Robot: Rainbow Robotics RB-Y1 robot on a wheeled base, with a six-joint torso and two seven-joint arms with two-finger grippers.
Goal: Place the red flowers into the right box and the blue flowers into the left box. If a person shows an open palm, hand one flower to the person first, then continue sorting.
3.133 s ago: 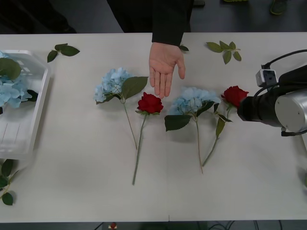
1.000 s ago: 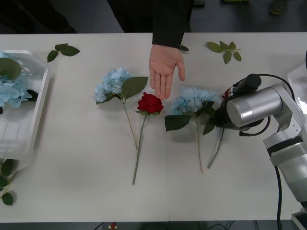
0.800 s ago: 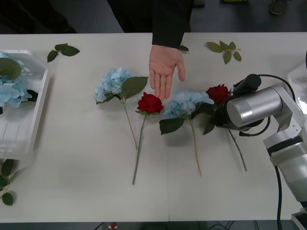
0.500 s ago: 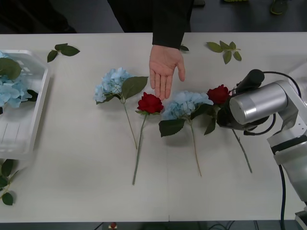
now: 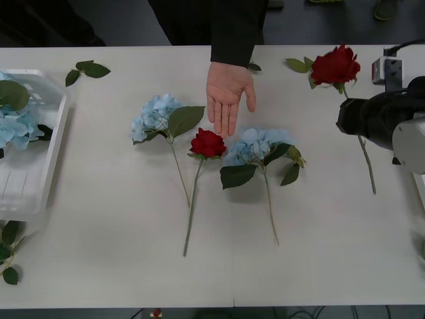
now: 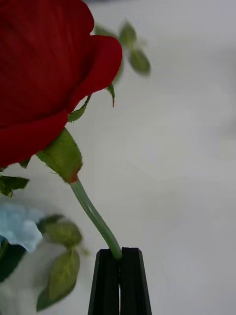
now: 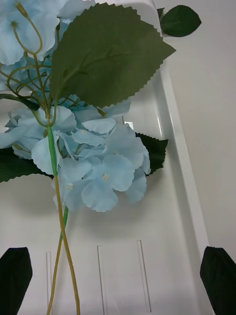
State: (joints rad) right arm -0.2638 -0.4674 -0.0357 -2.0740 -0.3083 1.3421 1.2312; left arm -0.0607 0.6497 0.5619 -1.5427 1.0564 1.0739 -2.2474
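Lab-like test room: bare white table (image 5: 119,252) (dark floor behind)

table: white top (image 5: 119,252) — broad, pale
leaf sprigs: loose green (image 5: 87,70) — near far edge, left

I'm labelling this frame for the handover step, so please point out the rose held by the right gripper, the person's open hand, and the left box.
held red rose (image 5: 335,66), front view, on the bloom.
person's open hand (image 5: 228,90), front view, on the palm.
left box (image 5: 58,126), front view, on its near-side rim.
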